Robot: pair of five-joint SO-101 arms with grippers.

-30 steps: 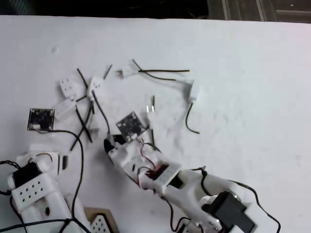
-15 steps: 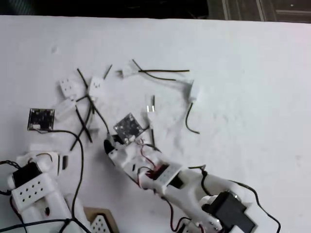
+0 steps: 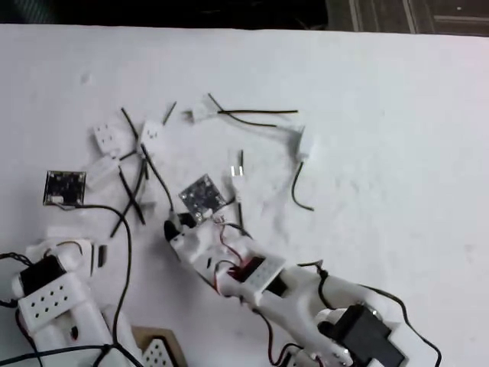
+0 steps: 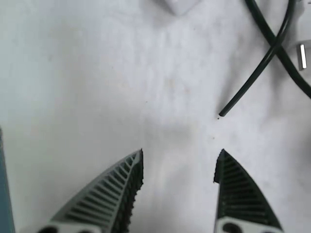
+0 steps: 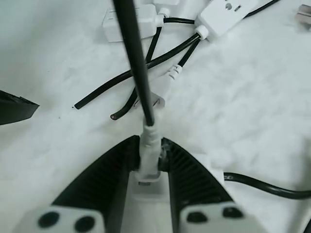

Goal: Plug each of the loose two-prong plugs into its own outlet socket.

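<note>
High view first: the bench (image 3: 397, 115) runs white and wide to the right of the clutter, with its far edge against a dark strip at the top, so the room to swing is out on that right side. The crowding is on the left, where one outlet socket (image 3: 111, 136) and a second socket (image 3: 151, 133) lie near each other among crossed black cords. A loose plug (image 3: 238, 172) lies near mid-bench, its two prongs lined up along the near-far direction. Over to the right wrist view: the right gripper (image 5: 149, 141) has its jaws closed on the held plug (image 5: 147, 167), a white body pinched between both fingers and lined up with the jaws' own length. Its long axis runs straight out from the wrist, strain-relief end forward, and its black cord (image 5: 136, 63) leaves the tips toward the tangle ahead. The prong end is buried between the jaws and can't be made out. Beyond the tips lies a white socket face (image 5: 223, 10), slots showing. Left wrist view now: the left gripper (image 4: 180, 158) hangs over the bench with jaws spread wide and only white surface between them. A cut cord end (image 4: 221, 115) lies just ahead of one tip, touching neither finger.
</note>
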